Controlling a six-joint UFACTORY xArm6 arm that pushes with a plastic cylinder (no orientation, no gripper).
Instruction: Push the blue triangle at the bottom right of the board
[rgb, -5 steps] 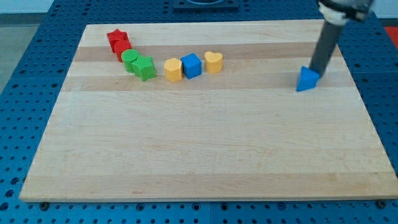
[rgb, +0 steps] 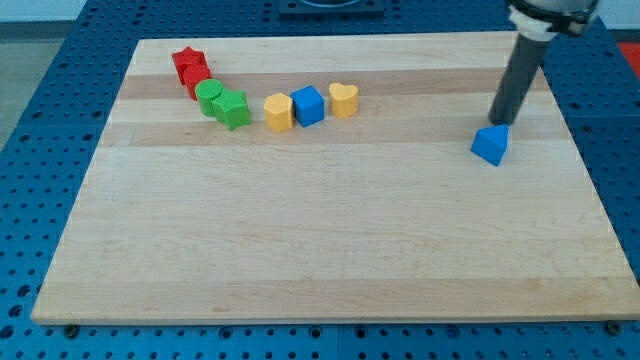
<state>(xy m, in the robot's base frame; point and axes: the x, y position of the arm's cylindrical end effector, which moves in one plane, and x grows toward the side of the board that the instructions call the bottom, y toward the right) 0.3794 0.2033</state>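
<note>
The blue triangle (rgb: 490, 145) lies on the wooden board (rgb: 330, 250) at the view's right, about mid-height. My tip (rgb: 497, 121) stands just above it in the view, touching or nearly touching its top edge. The dark rod rises from there toward the view's top right.
A row of blocks lies at the view's upper left: a red star (rgb: 188, 64) with another red block (rgb: 197, 85) below it, a green round block (rgb: 209, 96), a green star (rgb: 232, 108), a yellow block (rgb: 279, 112), a blue cube (rgb: 309, 105) and a yellow heart (rgb: 343, 99).
The blue triangle has slid a little down and left in the view and turned. My tip has moved slightly left and down with it.
</note>
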